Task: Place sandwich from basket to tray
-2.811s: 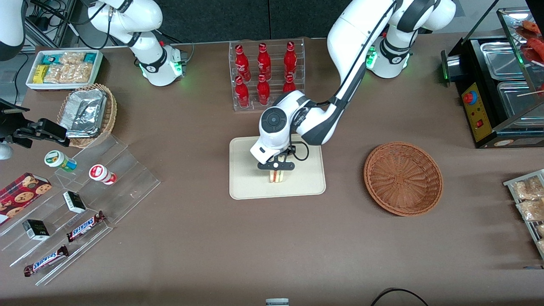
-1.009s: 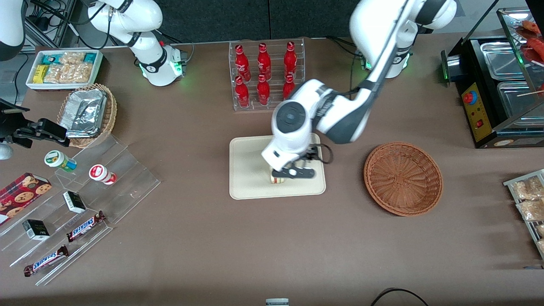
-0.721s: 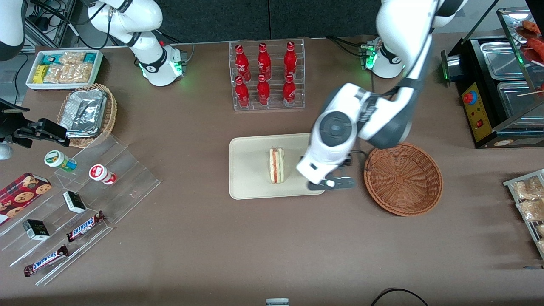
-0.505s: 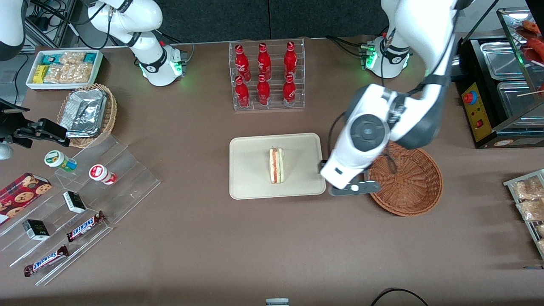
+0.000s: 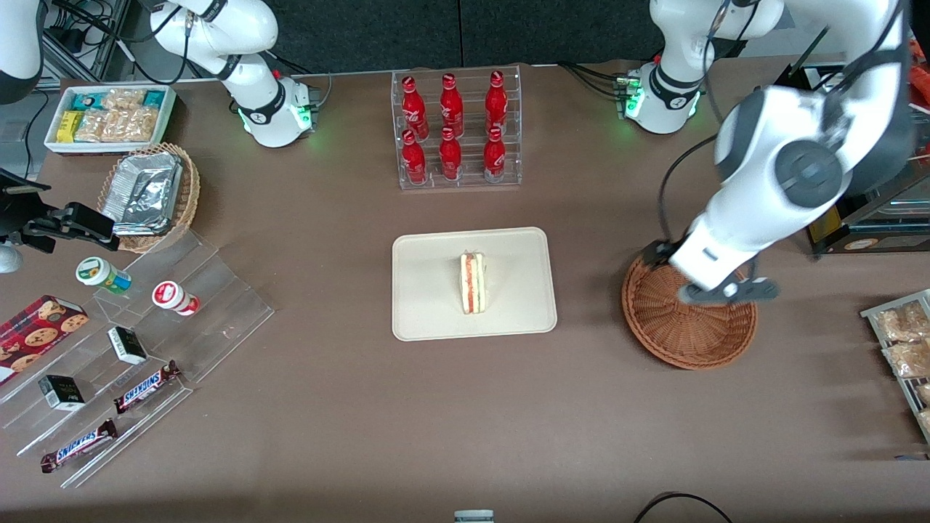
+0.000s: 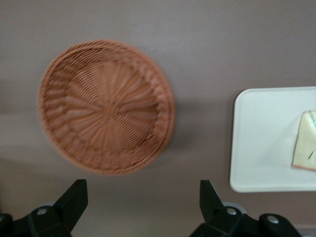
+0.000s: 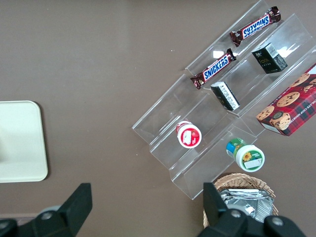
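Brown counter (image 5: 349, 407): sandwich (image 5: 473, 282) lies on the tray (image 5: 429, 305), released. The gripper (image 5: 729, 291), fingers (image 6: 74, 197) spread and empty, has moved from the tray to above the basket (image 5: 683, 341).

White arm (image 5: 755, 211), grey joints (black gripper (image 5: 729, 293))

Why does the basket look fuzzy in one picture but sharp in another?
In the left wrist view the basket is smeared, with soft edges; the gripper hangs above it, fingers apart. In the front view the basket looks crisp, shadowed by the arm.
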Available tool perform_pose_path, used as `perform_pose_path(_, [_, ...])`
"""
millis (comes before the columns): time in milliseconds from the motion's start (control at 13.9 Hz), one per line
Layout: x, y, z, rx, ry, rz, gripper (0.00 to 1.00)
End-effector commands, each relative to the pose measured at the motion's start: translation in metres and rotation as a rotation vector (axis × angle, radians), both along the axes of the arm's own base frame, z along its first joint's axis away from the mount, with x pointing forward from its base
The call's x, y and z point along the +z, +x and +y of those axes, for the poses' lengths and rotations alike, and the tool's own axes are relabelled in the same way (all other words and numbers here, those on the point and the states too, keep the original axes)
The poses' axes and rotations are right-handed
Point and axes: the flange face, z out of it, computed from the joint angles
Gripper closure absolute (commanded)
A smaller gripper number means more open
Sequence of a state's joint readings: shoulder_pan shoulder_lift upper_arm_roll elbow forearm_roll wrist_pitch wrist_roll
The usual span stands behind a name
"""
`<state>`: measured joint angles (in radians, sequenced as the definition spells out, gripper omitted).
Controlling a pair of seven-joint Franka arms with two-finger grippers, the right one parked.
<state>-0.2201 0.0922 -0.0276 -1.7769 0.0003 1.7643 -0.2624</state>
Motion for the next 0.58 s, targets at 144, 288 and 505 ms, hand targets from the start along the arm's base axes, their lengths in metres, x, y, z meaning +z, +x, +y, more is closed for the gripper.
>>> perform_pose_path(144, [0.059, -0.066, 0.063, 0.027, -0.013, 0.054, 0.00])
perform_pose_path(288, [0.094, -0.076, 0.078, 0.008, -0.050, 0.088, 0.00])
perform_pose_path(505, [0.142, -0.077, 0.101, 0.033, -0.059, 0.059, 0.00])
